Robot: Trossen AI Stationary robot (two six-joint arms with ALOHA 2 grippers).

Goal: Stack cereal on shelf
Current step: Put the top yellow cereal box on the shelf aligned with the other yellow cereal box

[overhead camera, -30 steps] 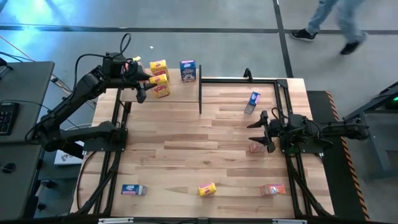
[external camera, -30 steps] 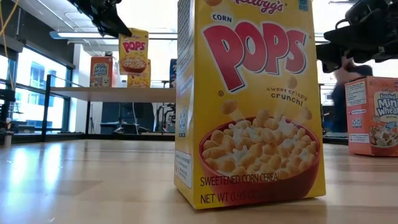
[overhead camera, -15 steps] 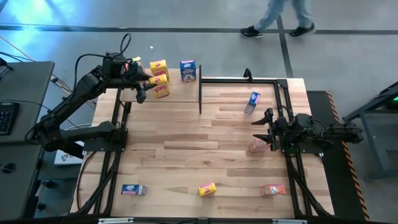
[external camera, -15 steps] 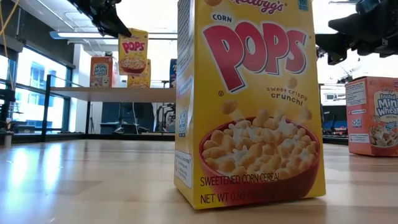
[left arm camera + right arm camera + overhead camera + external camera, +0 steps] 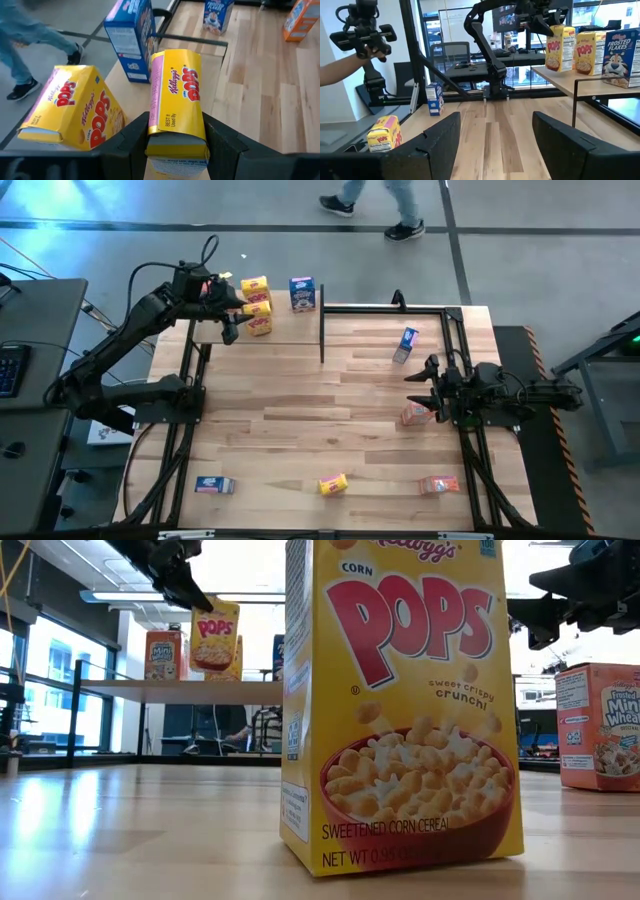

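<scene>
The shelf stands at the table's far left. On it are a blue cereal box, a yellow one and an orange-red one. My left gripper is over the shelf, shut on another yellow cereal box. My right gripper hangs open at the table's right side and points left, with an orange cereal box lying beside it. Loose on the table are a blue box and, along the near edge, blue, yellow and orange ones. My left gripper pinches the yellow box between its two fingers, on two opposite sides of its top end. The fingers slant down onto it from the table's left. The box hangs tilted, its lower end just above the shelf board, close to the yellow box behind.
Thin black posts frame the shelf, and black rails run along the table's left and right sides. The table's middle is bare wood. A person walks on the floor beyond the far edge. In the low view a yellow box fills the foreground.
My left gripper has sunk a little toward the shelf and rolled. The yellow box in it has tipped from upright to a slant. The person behind the table has walked toward the left.
</scene>
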